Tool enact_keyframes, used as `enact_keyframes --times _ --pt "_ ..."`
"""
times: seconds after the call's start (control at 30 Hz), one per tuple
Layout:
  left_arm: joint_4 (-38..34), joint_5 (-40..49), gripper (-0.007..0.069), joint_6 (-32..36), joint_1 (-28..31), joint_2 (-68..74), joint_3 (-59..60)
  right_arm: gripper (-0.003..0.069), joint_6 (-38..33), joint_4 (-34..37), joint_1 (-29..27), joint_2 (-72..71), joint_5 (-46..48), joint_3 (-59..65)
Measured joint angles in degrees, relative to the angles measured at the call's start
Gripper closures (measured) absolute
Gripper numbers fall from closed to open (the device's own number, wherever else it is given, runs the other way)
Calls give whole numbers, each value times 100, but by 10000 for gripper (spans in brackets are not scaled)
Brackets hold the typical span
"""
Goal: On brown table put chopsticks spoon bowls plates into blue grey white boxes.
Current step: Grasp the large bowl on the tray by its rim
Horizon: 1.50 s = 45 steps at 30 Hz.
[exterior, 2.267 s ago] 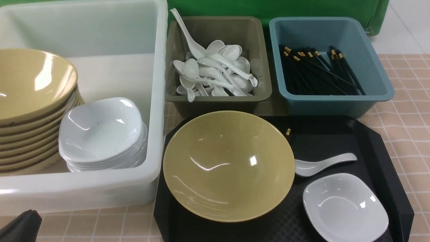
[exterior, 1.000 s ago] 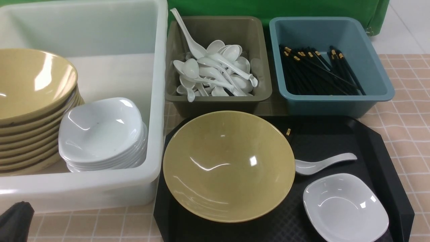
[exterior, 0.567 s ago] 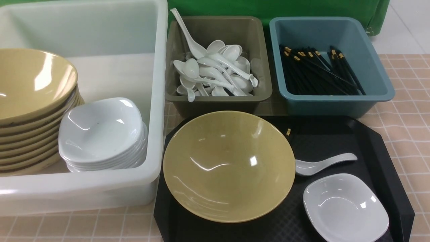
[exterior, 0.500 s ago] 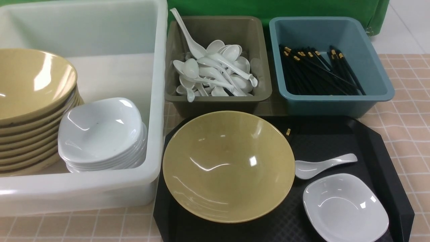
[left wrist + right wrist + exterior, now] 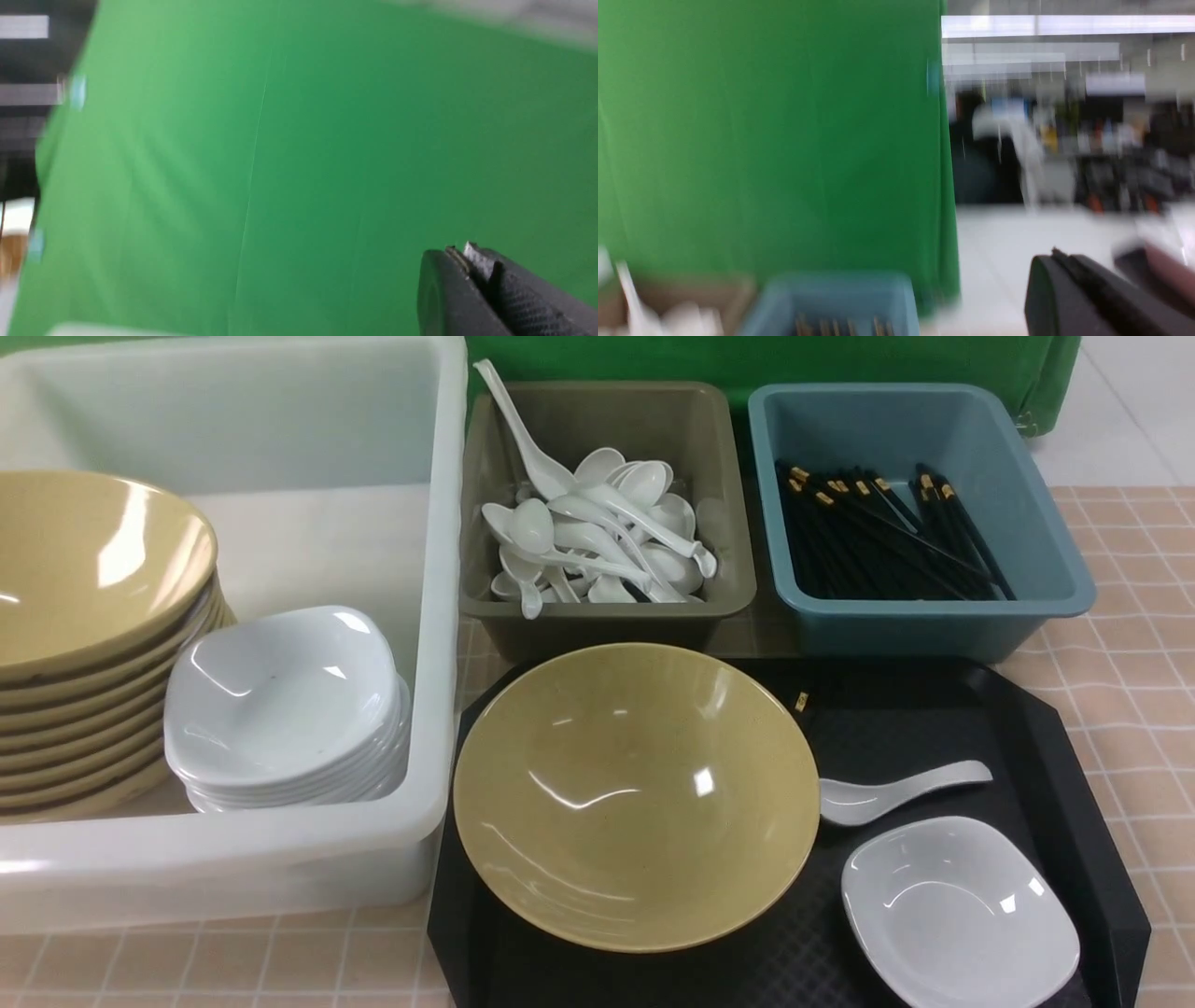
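- Since neither arm shows in the front view, only the wrist views place them. Both cameras look out at the green backdrop (image 5: 280, 163), so I judge both arms to be held back from the black tray (image 5: 934, 709).
- The left gripper (image 5: 460, 252) has its jaws pressed together on nothing. The right gripper (image 5: 1057, 259) looks likewise clenched and empty, though that view is blurred.
- Unsorted on the tray are a yellow bowl (image 5: 635, 798) on its left half, and a spoon (image 5: 896, 791) and a plate (image 5: 960, 913) on its right half. There also seem to be chopsticks (image 5: 801, 702), with only a gold band showing against the black.
- The spoon's long axis runs across the tray. Its scoop is just beside the bowl's rim, and its handle points right and slightly away from the robot.
- Spoon and plate lie on the right arm's side. The bowl sits just beside the white tub (image 5: 434, 616), on the left arm's side.
- The grey box (image 5: 597, 630) stands beyond the bowl and the blue box (image 5: 915, 630) beyond the tray's right half, so a lifted spoon would travel forward and leftward.
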Motion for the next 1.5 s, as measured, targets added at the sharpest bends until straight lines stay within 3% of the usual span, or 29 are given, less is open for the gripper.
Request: enact_keyframes --times 0.13,0.17,0.23,0.3,0.33,0.43,0.5,0.67,0.8,0.93,1.13,1.37,1.5 --pt "-218 1341 619 -257 -368 990 -613 621 -248 103 99 556 1051 114" --pt "-312 2310 619 -134 -681 1545 -1079 621 -351 350 165 785 1500 150" --pt "-397 3126 619 183 -1106 2047 -1496 621 -840 835 288 996 1887 169" --pt "-552 3997 619 672 -1659 2730 -2004 621 -1851 1604 490 1256 2240 208" --pt "-574 4057 619 715 -1710 2854 -2083 621 -1954 1675 510 1273 2255 218" --pt "-934 4644 619 1199 -2545 3830 -2629 621 -3416 2561 833 1437 2355 480" --pt "-999 4743 619 1356 -3032 4502 -2965 621 -3820 2967 1062 1449 2143 767" --pt "-560 4891 619 1455 -3859 5891 -3598 621 -3981 3197 1240 1449 1594 1054" --pt "-61 5130 619 1321 -4085 7117 -4133 621 -3996 3223 1245 1449 1603 1076" --pt "-120 5136 619 1348 -4098 7871 -4456 621 -3996 3236 1245 1449 1538 1076" --pt "-1074 4832 619 1823 -4376 8298 -4624 620 -3996 3243 1245 1449 1449 1076" --pt "-2877 4440 619 3082 -4647 8359 -4659 616 -3996 3243 1245 1449 1449 1076" --pt "-2973 4500 614 3152 -4527 8177 -4739 615 -3996 3243 1245 1449 1449 1076"
